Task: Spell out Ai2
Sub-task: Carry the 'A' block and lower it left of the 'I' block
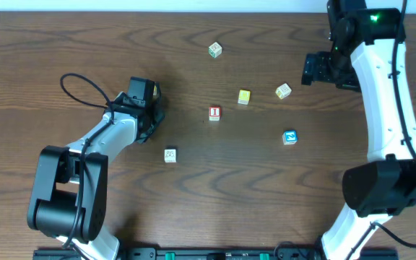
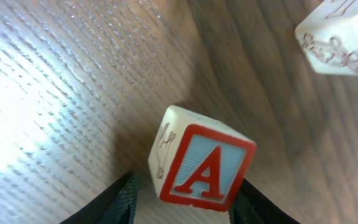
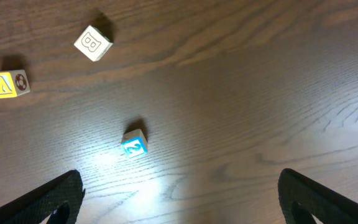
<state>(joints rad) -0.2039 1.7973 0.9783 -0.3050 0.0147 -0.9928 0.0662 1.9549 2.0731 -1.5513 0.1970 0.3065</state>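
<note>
Fingers point(image 2: 118, 200) of left gripper point(image 1: 150, 115): black, matte, part open around A block point(image 2: 201, 158), not yet gripping it, at table's left-centre. Wooden cube w/ rounded corners, cream sides. Front face pale blue w/ red border & red "A"; faint line drawing on adjacent side. Cube, so no long axis; sits tilted between the open fingers, letter's top leaning toward upper right of left wrist view.

Right gripper point(image 1: 315, 68) fingers point(image 3: 55, 199): spread wide, holding nothing, over far right of table point(image 1: 63, 29). Table: dark wood-grain top, glossy glare patches.

I block point(image 1: 214, 113): red frame, white face, near centre. 2 block point(image 3: 134, 144): blue face, white "2", right of I block, well apart.

Others: yellow block point(image 3: 5, 84) reading "M", cream block point(image 3: 93, 43) reading "B", pale block point(image 2: 337, 37) w/ red outline drawing, near A block.
</note>
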